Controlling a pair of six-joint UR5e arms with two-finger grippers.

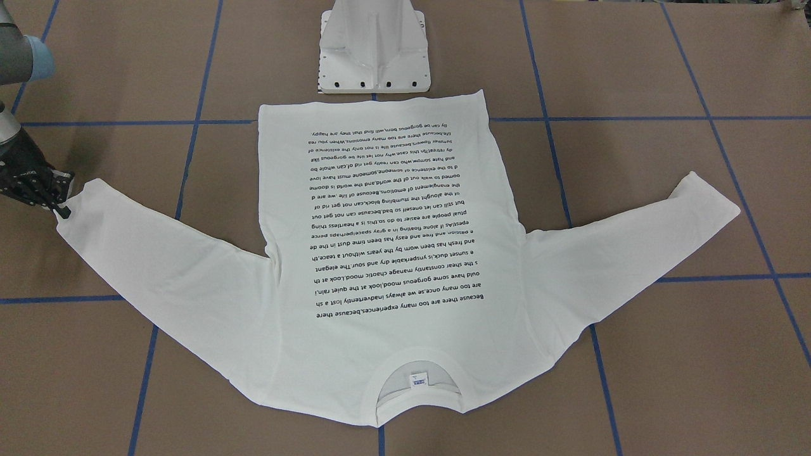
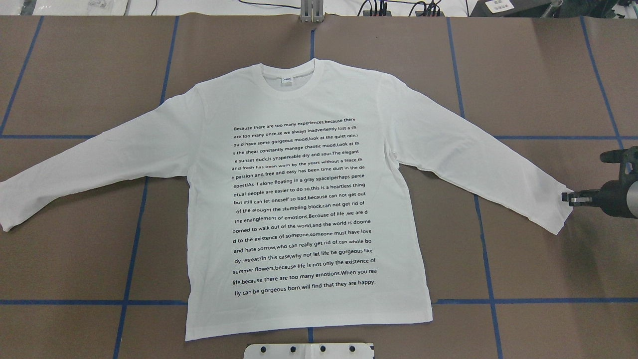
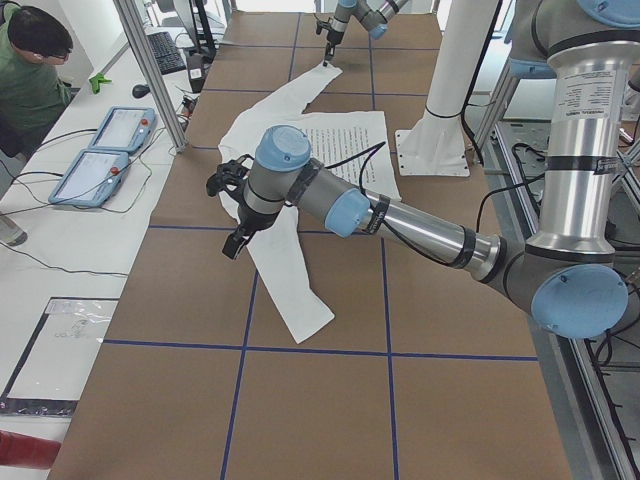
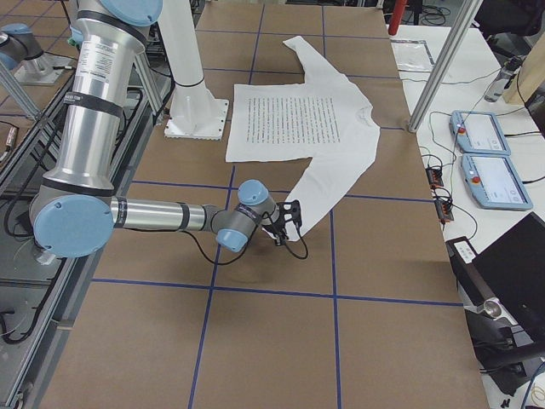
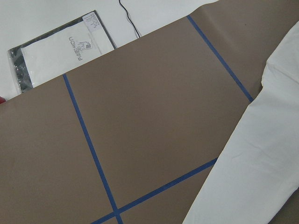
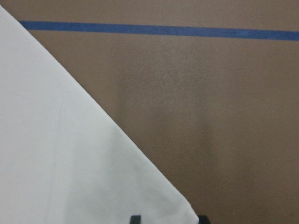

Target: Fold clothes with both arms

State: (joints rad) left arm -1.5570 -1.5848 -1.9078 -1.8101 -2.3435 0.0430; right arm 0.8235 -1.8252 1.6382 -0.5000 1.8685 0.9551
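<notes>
The white long-sleeved shirt (image 2: pixel 304 199) lies flat on the brown table, print side up, both sleeves spread and collar (image 1: pixel 415 383) away from the robot. My right gripper (image 2: pixel 568 198) is low at the cuff of the right-hand sleeve (image 1: pixel 82 202). In the right wrist view its two dark fingertips (image 6: pixel 135 218) stand close together with the cuff corner (image 6: pixel 60 154) between them, and it is nearly shut. My left gripper (image 3: pixel 233 245) hangs above the other sleeve (image 3: pixel 290 290). It shows only in the exterior left view, and I cannot tell whether it is open or shut. The left wrist view shows that sleeve (image 5: pixel 252 154) from above.
The white pedestal base (image 1: pixel 374 50) stands at the shirt's hem. Blue tape lines (image 2: pixel 478 209) cross the table. Beyond the table's far edge lie a bagged white item (image 5: pixel 60 49) and two control pendants (image 3: pixel 100 160), near a seated person (image 3: pixel 30 70). A metal post (image 3: pixel 150 70) stands there.
</notes>
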